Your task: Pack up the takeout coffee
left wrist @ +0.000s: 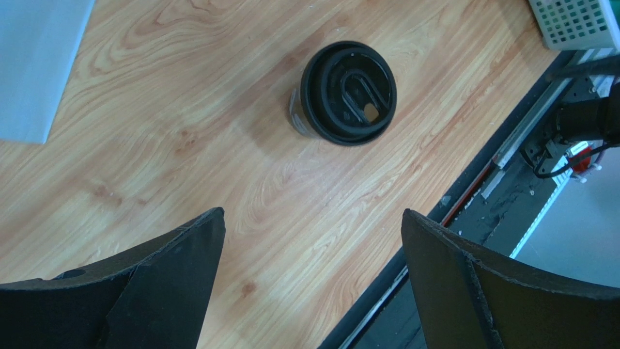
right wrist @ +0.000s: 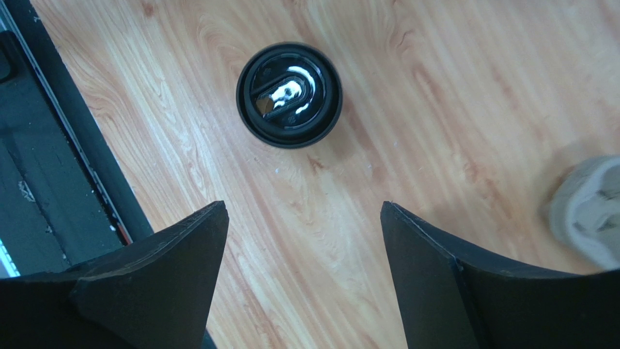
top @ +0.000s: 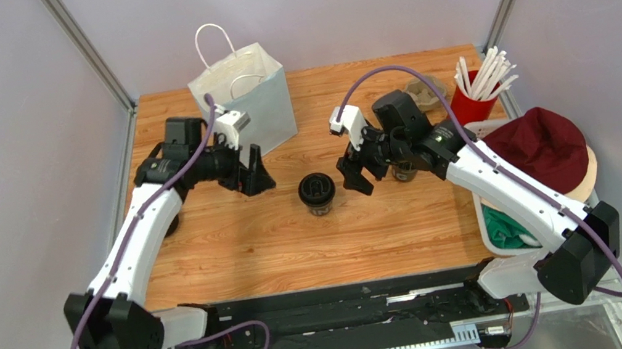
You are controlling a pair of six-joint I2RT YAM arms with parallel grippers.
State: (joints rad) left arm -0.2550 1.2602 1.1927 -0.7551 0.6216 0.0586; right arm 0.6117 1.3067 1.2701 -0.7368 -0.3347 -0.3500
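Observation:
The takeout coffee (top: 316, 192) is a small clear cup with a black lid, standing upright on the wooden table (top: 233, 252) between the two arms. My left gripper (top: 259, 179) hovers to its left, open and empty. My right gripper (top: 355, 177) hovers just to its right, also open and empty. The left wrist view has the cup (left wrist: 348, 93) well ahead of the open left gripper (left wrist: 311, 212), apart from the fingers. Seen from the right wrist, the cup (right wrist: 289, 94) stands ahead of the open right gripper (right wrist: 303, 205) with bare wood between the fingers.
A white paper bag (top: 249, 100) stands upright at the back left. A red cup of white straws (top: 473, 94) and a brown pulp carrier (top: 425, 91) sit at the back right. A maroon cap (top: 540, 143) lies on a white basket (top: 496, 243) at the right edge.

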